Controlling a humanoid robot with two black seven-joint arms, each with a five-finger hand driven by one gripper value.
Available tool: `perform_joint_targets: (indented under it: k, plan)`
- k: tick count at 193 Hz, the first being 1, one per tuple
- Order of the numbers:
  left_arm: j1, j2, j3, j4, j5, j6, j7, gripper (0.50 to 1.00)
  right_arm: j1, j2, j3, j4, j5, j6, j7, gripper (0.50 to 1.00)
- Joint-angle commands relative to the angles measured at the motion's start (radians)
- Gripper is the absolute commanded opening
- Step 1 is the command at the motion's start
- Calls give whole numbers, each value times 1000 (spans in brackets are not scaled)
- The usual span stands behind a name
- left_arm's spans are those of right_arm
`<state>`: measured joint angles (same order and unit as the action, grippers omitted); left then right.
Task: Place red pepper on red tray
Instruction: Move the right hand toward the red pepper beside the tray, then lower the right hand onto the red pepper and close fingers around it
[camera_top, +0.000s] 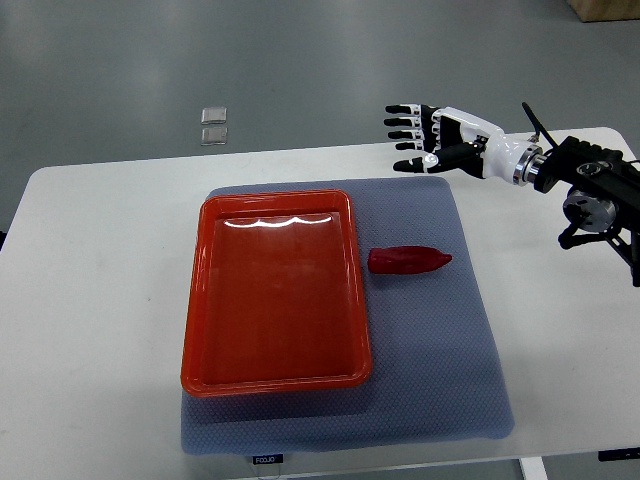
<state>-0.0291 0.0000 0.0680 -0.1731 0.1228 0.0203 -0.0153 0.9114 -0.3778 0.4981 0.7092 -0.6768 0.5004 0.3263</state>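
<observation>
Hovering spread-fingered and empty over the surface's far edge, the right hand hasn't touched the small glossy red pepper lying beside the empty rectangular red plastic tray.

The right arm runs off the picture's right edge, so only its wrist, black joint housing and a stretch of cabling show; past that, nothing to see. The table is cropped along the bottom edge, its near corners out of the picture. At the front edge of the grey mat, below the red tray, sits a small label whose print is too tiny to read. Beyond the table, up on the floor, two small pale square things are too small to identify. At the top right corner, a sliver of something tan is cut off by the picture's edge.
</observation>
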Motion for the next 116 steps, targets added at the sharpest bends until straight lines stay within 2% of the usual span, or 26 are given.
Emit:
perform_joint_targets:
  k: [1, 31, 71, 87, 103, 116]
  plan:
    - [0, 0, 1, 1, 0, 0, 0, 1000, -5, -24, -3, 56, -184, 14, 26, 917]
    - [0, 0, 0, 0, 0, 0, 0, 1000, -5, -62, -62, 112, -474, -3, 62, 917]
    - [0, 0, 0, 0, 0, 0, 0, 1000, 6, -61, -102, 128, -633, -28, 63, 917]
    - [0, 0, 0, 0, 0, 0, 0, 1000, 6, -46, -124, 130, -696, -85, 54, 915]
    - [0, 0, 1, 0, 0, 0, 0, 1000, 4, -23, -167, 130, -745, -201, 25, 915]
    - [0, 0, 1, 0, 0, 0, 0, 1000, 4, -9, -202, 130, -747, -238, 2, 913]
